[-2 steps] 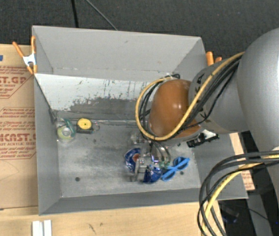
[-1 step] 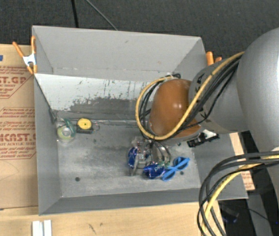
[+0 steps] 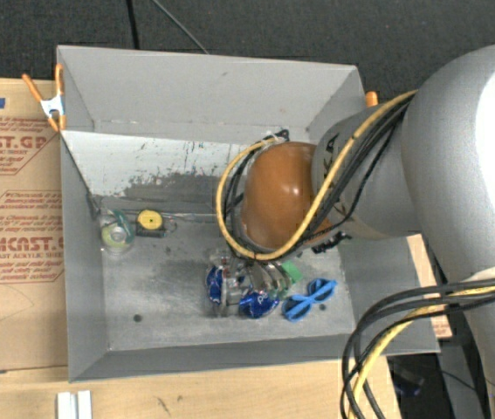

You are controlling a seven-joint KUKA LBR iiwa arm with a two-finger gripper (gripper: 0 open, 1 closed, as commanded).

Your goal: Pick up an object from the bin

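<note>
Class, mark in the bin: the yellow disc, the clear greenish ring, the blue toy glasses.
yellow disc (image 3: 149, 222): camera view, its dark centre.
clear greenish ring (image 3: 116, 235): camera view, its middle.
blue toy glasses (image 3: 310, 298): camera view, the bridge.

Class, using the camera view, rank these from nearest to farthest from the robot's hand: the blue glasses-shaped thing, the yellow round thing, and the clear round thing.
1. Blue glasses-shaped thing: nearest, just to the view's right of the hand.
2. Yellow round thing: well off to the view's left, further back.
3. Clear round thing: farthest, left of the yellow one.
</note>
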